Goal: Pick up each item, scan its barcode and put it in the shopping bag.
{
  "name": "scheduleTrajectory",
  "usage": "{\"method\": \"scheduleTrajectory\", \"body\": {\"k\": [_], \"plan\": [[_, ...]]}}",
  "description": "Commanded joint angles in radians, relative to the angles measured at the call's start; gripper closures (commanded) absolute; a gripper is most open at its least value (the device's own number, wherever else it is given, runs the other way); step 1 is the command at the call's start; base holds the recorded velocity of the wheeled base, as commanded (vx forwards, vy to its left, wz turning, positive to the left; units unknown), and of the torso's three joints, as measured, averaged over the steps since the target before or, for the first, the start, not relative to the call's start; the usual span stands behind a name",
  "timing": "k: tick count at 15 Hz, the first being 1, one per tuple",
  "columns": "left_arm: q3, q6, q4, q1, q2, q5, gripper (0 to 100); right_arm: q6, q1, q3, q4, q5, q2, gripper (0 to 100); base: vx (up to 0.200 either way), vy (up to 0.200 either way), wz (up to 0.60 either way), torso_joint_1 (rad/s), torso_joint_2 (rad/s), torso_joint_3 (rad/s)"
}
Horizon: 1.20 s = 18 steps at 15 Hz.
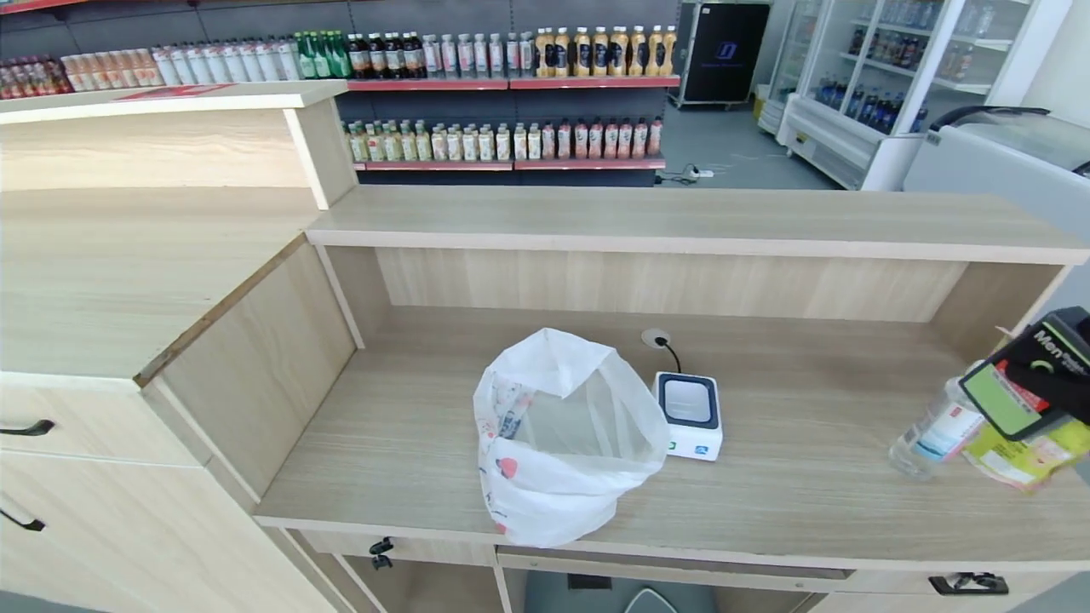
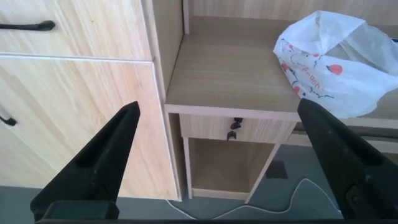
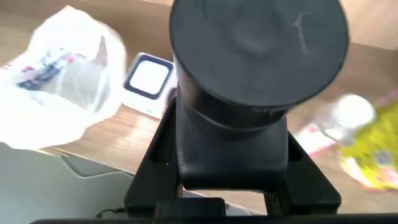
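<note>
On my head camera the desk (image 1: pixel 809 494) fills the middle of the frame. The shopping bag (image 1: pixel 562 451) stands at centre with its mouth open upward. The scanner (image 1: pixel 690 413) sits just right of it, so close I cannot tell whether they touch. Its cable (image 1: pixel 668 347) runs up-frame to a grommet in the desk top. At the right edge of the frame a black bottle (image 1: pixel 1026 379) with a green label hangs tilted above the desk. Below it lie a clear bottle (image 1: pixel 932 430) and a yellow packet (image 1: pixel 1026 458), right against each other. Shelves (image 1: pixel 511 85) of drinks run along the top of the frame, and coolers (image 1: pixel 886 77) with glass doors stand in the upper right corner.

On the left wrist camera, the left tool (image 2: pixel 217 104) is spread wide and its fingers (image 2: pixel 93 168) have nothing between them. It is held high, off the front of the desk, facing the cabinet doors (image 2: pixel 74 112). A key (image 2: pixel 233 127) sits in the drawer just under the desk edge. The shopping bag rests on the desk top beyond.

On the right wrist camera, the right tool (image 3: pixel 233 180) is clamped on the black bottle, whose round cap points at the lens. On the desk beyond it are the shopping bag with the scanner just beside it. The clear bottle and yellow packet lie together, well apart from the scanner.
</note>
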Motion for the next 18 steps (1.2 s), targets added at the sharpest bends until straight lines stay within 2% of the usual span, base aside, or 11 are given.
{"method": "scheduleTrajectory", "body": {"k": [1,4,5,9,14,18], "plan": [[0.0,-0.001,0.0,-0.001,0.001,0.0,0,0.086,0.062,-0.094,0.007,-0.002,0.121,100,0.0,0.0,0.6,0.007,0.0,0.002],[0.0,-0.001,0.0,-0.001,0.001,0.0,0,0.232,0.116,-0.172,0.012,0.033,0.307,100,0.0,0.0,0.4,0.002,0.0,0.002],[0.0,-0.001,0.0,-0.001,0.001,0.0,0,0.278,0.122,-0.172,0.0,0.11,0.376,100,0.0,0.0,0.0,0.0,0.0,0.0],[0.0,-0.001,0.0,-0.001,0.001,0.0,0,0.285,0.12,-0.174,-0.117,0.222,0.542,100,0.0,0.0,0.0,0.0,0.0,0.0],[0.0,-0.001,0.0,-0.001,0.001,0.0,0,0.287,0.085,-0.22,-0.117,0.362,0.652,100,0.0,0.0,0.0,0.0,0.0,0.0],[0.0,-0.001,0.0,-0.001,0.001,0.0,0,0.281,0.071,-0.295,-0.125,0.403,0.732,100,0.0,0.0,0.0,0.0,0.0,0.0]]}}
